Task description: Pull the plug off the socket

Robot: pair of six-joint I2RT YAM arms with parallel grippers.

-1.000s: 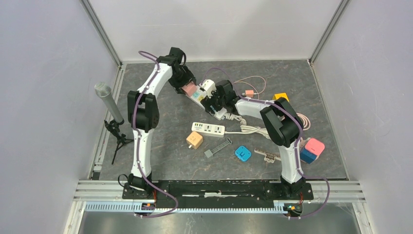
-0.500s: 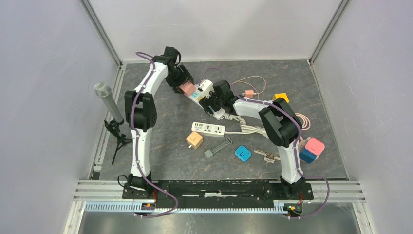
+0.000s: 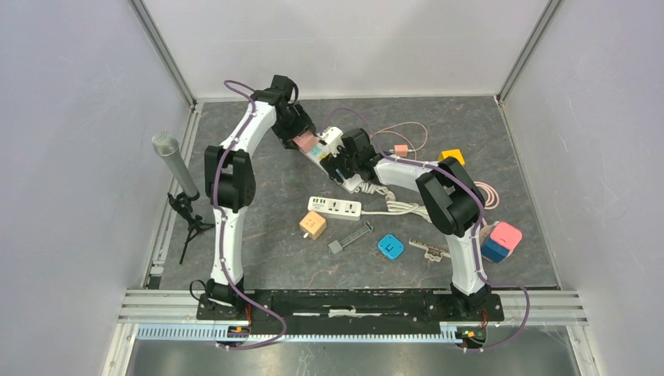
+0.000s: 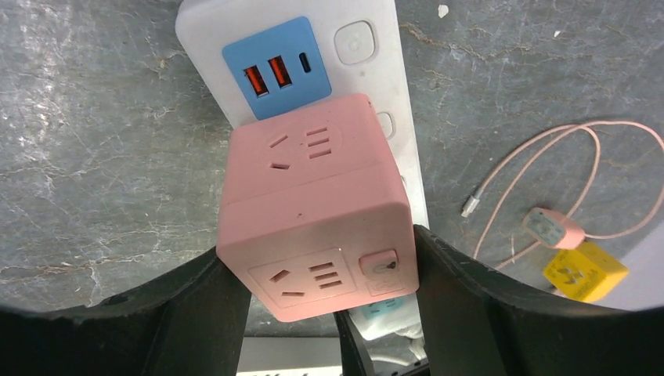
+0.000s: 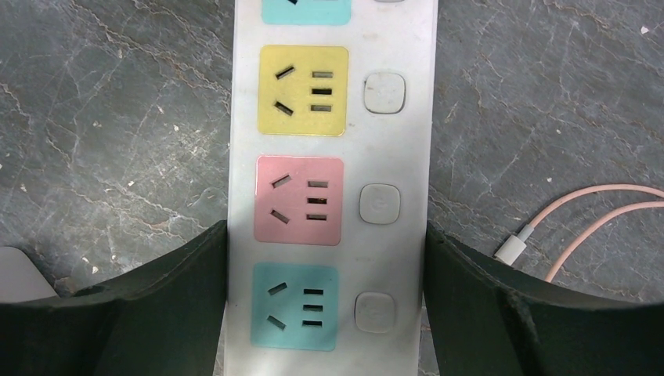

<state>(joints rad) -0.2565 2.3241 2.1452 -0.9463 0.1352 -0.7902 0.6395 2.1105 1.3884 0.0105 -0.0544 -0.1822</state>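
Note:
A pink cube plug (image 4: 313,196) sits on the white power strip (image 4: 368,47), just below its blue USB panel. I cannot tell whether its pins are still in the socket. My left gripper (image 4: 321,301) is shut on the cube, one finger against each side; it shows in the top view (image 3: 297,137) at the strip's far end. My right gripper (image 5: 325,305) is shut on the strip (image 5: 391,141), its fingers against both long edges beside the teal socket. In the top view the strip (image 3: 319,154) lies between both grippers, with the right one (image 3: 347,163) at its near end.
A second white strip (image 3: 335,207), an orange cube (image 3: 312,225), a grey bar (image 3: 350,236), a blue plug (image 3: 390,247) and a comb (image 3: 429,249) lie nearer. A pink cable (image 3: 403,137), a yellow cube (image 3: 451,156) and a pink-blue block (image 3: 501,239) lie right. A microphone (image 3: 176,168) stands left.
My left arm swung slightly left and then back, still gripping the pink cube. The strip and my right gripper shifted only a little.

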